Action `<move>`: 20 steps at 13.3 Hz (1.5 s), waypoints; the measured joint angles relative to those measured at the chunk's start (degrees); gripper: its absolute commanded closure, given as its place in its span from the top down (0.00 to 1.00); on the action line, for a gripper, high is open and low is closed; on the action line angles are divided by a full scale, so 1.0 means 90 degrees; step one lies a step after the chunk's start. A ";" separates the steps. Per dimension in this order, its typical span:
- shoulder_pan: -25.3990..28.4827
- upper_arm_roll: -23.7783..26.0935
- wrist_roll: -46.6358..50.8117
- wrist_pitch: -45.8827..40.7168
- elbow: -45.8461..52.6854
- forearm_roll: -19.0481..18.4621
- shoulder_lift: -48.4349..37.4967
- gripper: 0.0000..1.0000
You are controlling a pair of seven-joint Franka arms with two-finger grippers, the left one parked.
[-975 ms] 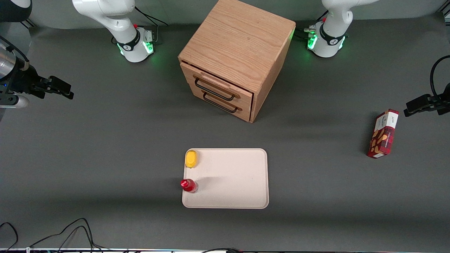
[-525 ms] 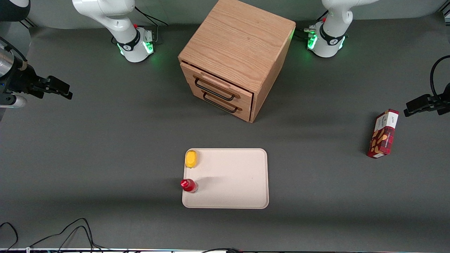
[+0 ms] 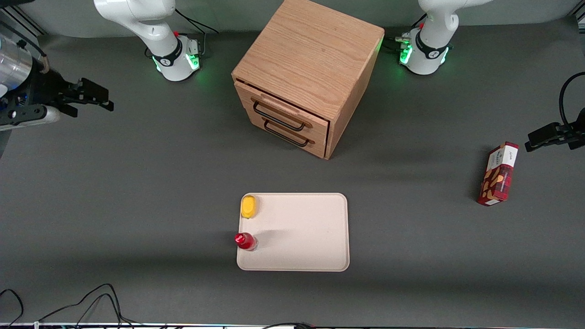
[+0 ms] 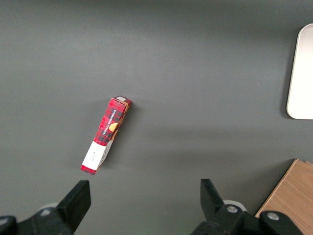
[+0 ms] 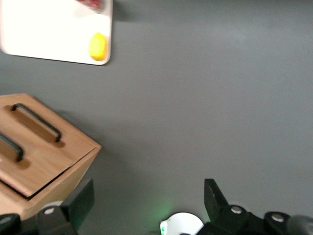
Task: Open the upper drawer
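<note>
— Where was my gripper (image 3: 103, 98)?

— It hung above bare tabletop (image 3: 137, 183) toward the working arm's end, well apart from everything, fingers spread wide with nothing between them. The frame edge cut off most of the arm.

— And the upper drawer (image 3: 279, 112)?

— Seated in the oak cabinet (image 3: 308, 68), which stood turned at an angle; its black handle (image 3: 279, 117) sat just above the bottom drawer (image 3: 289, 133). A thin dark gap showed under the cabinet top, though I couldn't tell how far out it stood.

— Anything around?

— A tray (image 3: 304, 233) nearer the camera, carrying a yellow object (image 3: 248, 206) and a red-capped bottle (image 3: 245, 241). A red box (image 3: 498, 174) lay toward the parked arm's end.
</note>
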 measured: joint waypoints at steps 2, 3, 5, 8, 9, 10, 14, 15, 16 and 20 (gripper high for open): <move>0.0010 0.0367 -0.0258 -0.0258 0.0439 0.0329 0.0301 1.00; 0.0022 0.0474 -0.0538 -0.0342 0.0637 0.0704 0.0530 1.00; 0.0032 0.0609 -0.1315 -0.0436 0.0842 0.1468 0.1054 1.00; 0.0037 0.1385 -0.1856 -0.0379 0.0956 0.1680 0.1871 1.00; 0.0064 0.1753 -0.1864 -0.0155 0.0985 0.1678 0.2133 1.00; 0.0125 0.2080 -0.1864 0.0122 0.0998 0.1669 0.2379 1.00; 0.0525 0.2603 -0.1864 0.1000 0.1020 0.1564 0.3178 1.00; 0.0609 0.2647 -0.1864 0.1120 0.1029 0.1443 0.3305 1.00; 0.0659 0.2723 -0.1864 0.1231 0.1030 0.1298 0.3421 1.00; 0.0717 0.2964 -0.1864 0.1640 0.0865 0.0798 0.3773 1.00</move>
